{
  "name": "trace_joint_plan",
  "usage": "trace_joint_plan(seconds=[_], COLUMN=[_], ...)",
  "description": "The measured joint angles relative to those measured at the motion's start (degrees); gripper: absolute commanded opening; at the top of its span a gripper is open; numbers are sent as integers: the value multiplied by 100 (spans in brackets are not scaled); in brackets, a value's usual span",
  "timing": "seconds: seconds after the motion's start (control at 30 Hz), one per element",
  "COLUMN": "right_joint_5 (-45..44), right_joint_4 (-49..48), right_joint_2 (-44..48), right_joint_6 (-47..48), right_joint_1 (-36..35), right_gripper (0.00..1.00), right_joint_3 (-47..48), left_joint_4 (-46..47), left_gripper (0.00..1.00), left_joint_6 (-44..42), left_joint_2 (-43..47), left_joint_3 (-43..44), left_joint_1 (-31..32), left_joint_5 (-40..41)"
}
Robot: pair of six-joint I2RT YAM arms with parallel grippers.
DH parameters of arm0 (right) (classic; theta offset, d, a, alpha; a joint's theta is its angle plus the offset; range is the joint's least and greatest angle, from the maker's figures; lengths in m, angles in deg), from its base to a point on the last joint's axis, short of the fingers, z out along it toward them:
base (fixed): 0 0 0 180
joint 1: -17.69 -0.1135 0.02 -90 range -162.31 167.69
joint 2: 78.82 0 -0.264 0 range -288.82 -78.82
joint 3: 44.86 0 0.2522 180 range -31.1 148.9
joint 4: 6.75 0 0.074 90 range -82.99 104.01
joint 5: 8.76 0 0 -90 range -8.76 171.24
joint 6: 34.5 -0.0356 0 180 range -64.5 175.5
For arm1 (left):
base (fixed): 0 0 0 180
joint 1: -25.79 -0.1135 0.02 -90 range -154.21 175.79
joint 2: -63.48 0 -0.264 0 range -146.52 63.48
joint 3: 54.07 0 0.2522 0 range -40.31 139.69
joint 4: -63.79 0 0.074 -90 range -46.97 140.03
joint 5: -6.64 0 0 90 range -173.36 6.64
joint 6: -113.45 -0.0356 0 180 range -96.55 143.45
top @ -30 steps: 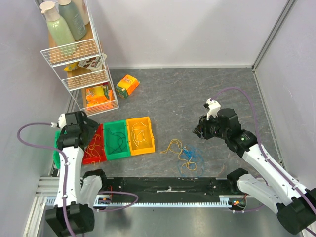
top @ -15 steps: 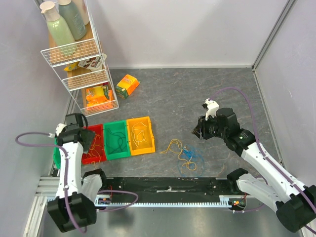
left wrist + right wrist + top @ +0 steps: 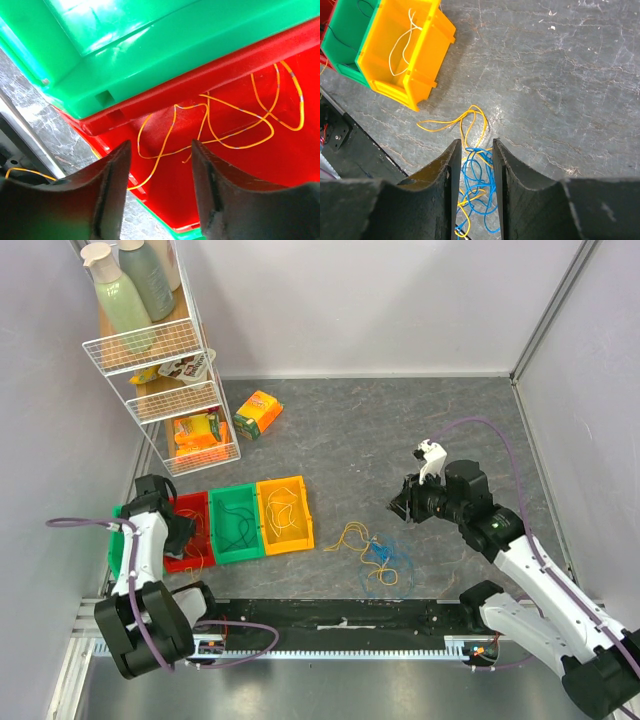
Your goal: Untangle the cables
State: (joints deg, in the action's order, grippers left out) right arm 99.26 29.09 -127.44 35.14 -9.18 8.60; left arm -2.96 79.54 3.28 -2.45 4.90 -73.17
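Cables [image 3: 375, 555]: a loose knot of blue and orange-yellow loops on the surface [image 3: 400, 430], near the right of the yellow bin [image 3: 285, 515] but not touching it. Right end effector [image 3: 475, 142] hangs above the knot, fingers parted a little, nothing between them. Left end effector [image 3: 160, 145] is spread and empty over the red bin [image 3: 280, 170], two places left of the yellow bin, where one orange cable [image 3: 225, 125] lies.

Risks, as I judge them:
- Blue and orange strands cross closely, so a pinch at the middle likely lifts both and tightens the knot.
- Thin wire may slip from the fingers.
- Left fingers sit close to the red bin's wall, so a careless move could snag that cable or shove the bin.
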Motion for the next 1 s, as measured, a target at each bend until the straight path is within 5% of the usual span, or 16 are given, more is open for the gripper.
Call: trace_joint_plan(seconds=[0.37,0.63,1.0], right_joint_5=[149,146,136], right_joint_4=[-162,-173,-170], right_joint_2=[256,258,258], right_joint_6=[0,0,0], right_joint_1=[-33,-142,-142], right_gripper=[39,39,39], right_joint_3=[-2,-2,-2], left_joint_4=[146,-116,-221], left_gripper=[57,53,2], left_joint_6=[-234,-39,326], left_joint_2=[-205,-295,-608], left_joint_3=[-57,59,20], left_joint_1=[55,1102,1113], left_joint_5=[140,586,763])
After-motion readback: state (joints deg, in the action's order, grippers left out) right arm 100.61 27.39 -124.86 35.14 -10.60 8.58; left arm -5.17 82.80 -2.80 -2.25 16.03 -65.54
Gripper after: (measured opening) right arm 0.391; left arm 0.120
